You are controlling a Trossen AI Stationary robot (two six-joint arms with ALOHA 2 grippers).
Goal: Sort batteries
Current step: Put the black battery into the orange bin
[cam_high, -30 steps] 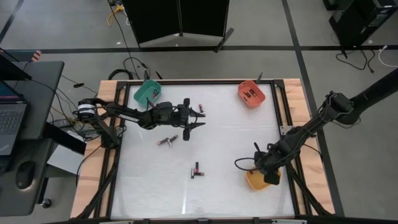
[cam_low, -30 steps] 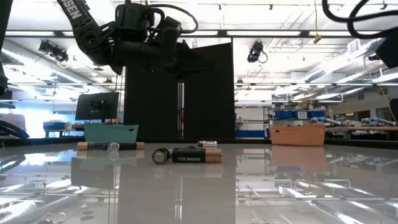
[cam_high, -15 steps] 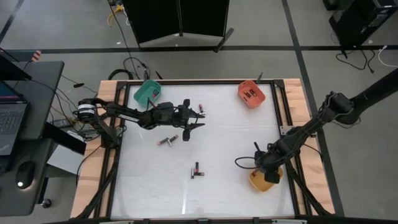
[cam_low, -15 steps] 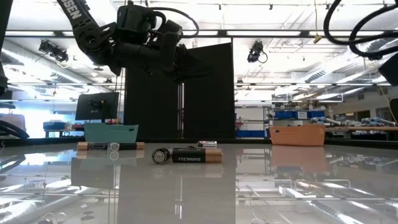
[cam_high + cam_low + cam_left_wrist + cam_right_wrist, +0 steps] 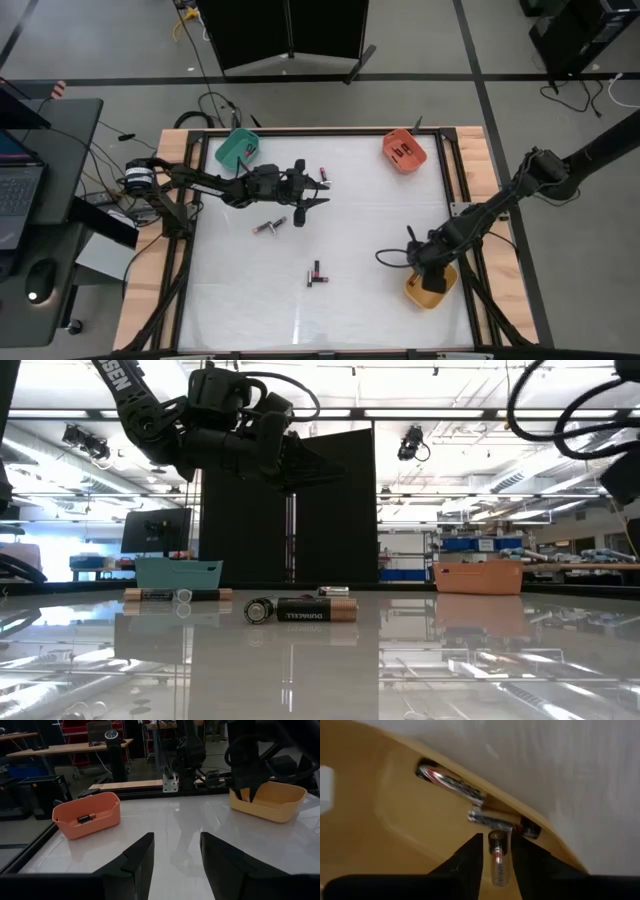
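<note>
While the right gripper (image 5: pixel 495 855) hangs inside the yellow bin (image 5: pixel 428 291) at about four o'clock on the table (image 5: pixel 350 320), a battery (image 5: pixel 497 857) stands between its two fingers; the jaws are parted a little and I cannot tell whether they pinch it or have let go. Two more batteries (image 5: pixel 451 782) lie against the bin's wall just beyond.

Over at ten o'clock, the left gripper (image 5: pixel 312 190) hovers above the tabletop with its fingers spread and nothing between them. Just beside it, toward twelve, lies a small battery with a pink band (image 5: pixel 323 174). Three more batteries (image 5: pixel 268 226) rest near it toward seven o'clock, and two more (image 5: pixel 316 274) sit near the table's middle. The orange bin (image 5: pixel 404 150) at one o'clock holds a dark battery (image 5: pixel 86 818), and the teal bin (image 5: pixel 236 149) stands at eleven o'clock.
</note>
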